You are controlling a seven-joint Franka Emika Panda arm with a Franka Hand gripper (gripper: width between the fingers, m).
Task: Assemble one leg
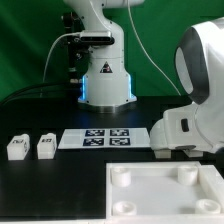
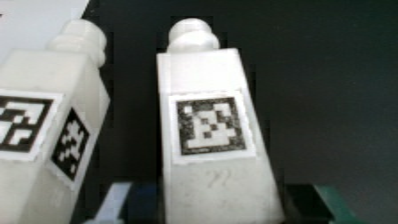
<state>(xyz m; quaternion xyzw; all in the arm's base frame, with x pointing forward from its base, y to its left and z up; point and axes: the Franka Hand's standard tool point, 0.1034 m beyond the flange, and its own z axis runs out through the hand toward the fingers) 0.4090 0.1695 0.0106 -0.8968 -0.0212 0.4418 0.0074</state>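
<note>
At the exterior view's left, two small white posts (image 1: 17, 147) (image 1: 46, 147) lie side by side on the black table (image 1: 60, 185), just apart from each other. The marker board (image 1: 105, 137) lies flat beside them toward the middle, in front of the arm's base (image 1: 105, 80). Nearer the camera lies the wide white square piece (image 1: 165, 195) with round corner sockets. At the exterior view's right, the arm (image 1: 195, 85) bends over and reaches down close to the table, its bulky white housing hiding what is under it. In the wrist view the gripper (image 2: 214, 205) points down along the leg (image 2: 217, 120), which sits between the fingers (image 2: 121, 203) with its tag facing the camera. The jaws are closed on the leg. A neighbouring leg (image 2: 54, 120) lies just beside it. These are not the two posts seen at the exterior view's left.
</note>
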